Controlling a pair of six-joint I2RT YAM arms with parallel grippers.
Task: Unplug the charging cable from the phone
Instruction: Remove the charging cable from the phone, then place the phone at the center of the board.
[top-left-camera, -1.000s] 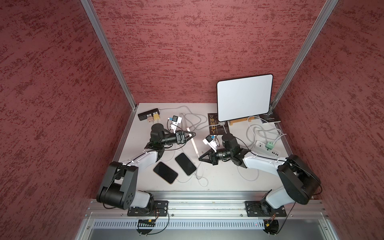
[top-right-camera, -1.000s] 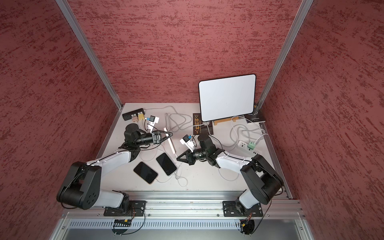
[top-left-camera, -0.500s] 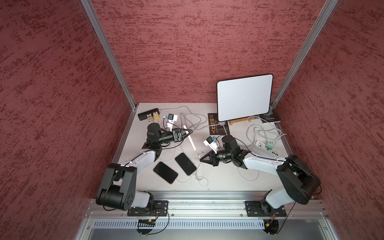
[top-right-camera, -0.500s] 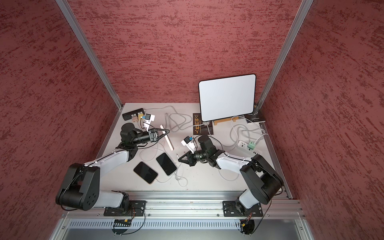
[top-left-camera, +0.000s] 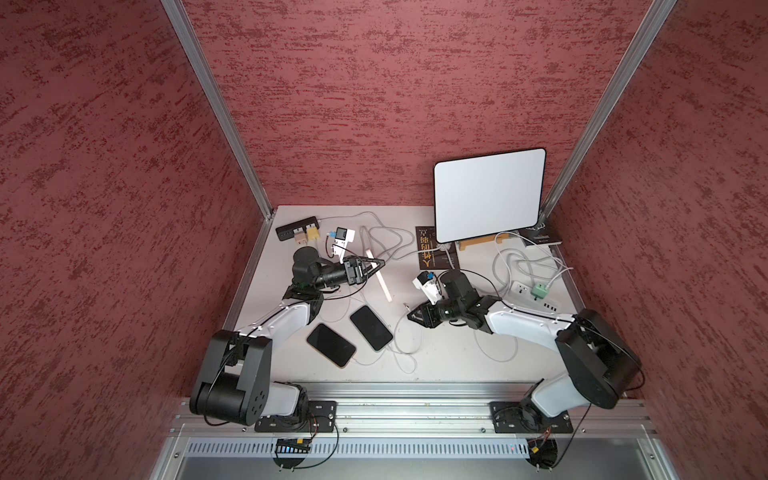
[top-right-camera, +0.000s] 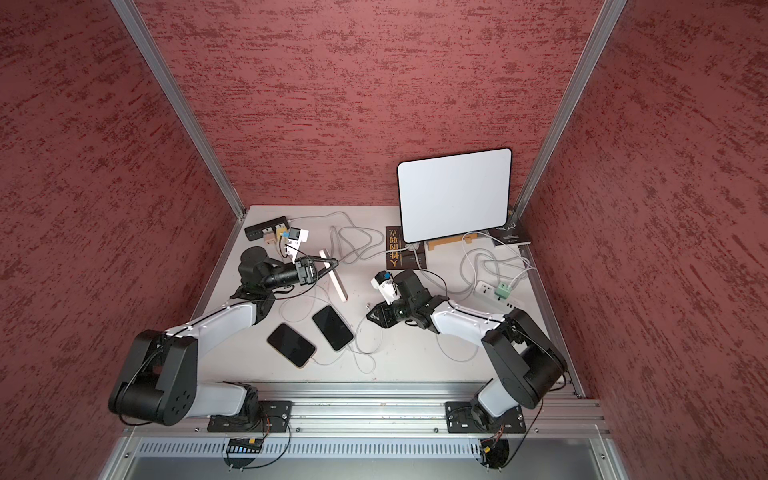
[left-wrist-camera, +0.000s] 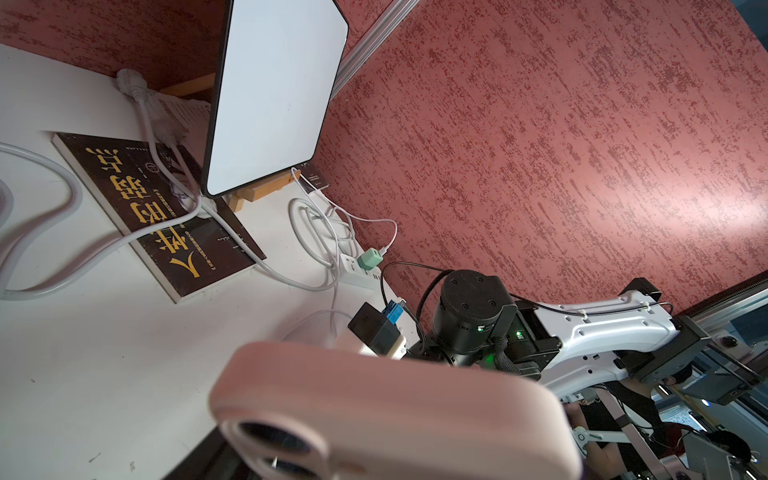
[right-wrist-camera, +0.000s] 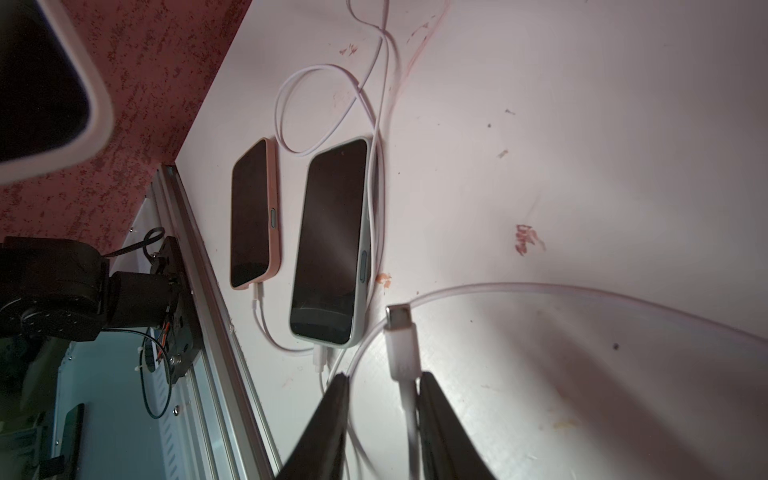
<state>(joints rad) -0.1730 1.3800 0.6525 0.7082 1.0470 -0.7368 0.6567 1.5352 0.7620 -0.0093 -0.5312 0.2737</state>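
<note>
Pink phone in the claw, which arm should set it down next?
Left: the left claw is shut on the pink phone; the right claw stands open around the loose cable plug.

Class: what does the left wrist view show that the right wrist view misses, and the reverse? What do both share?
Left wrist only: white-screened tablet, dark book with gold characters, mint-green charger plug. Right wrist only: a pink-cased phone and a pale-green-cased phone lying flat, plus a loose white USB-C plug. Both: white tabletop, red textured wall.
</note>
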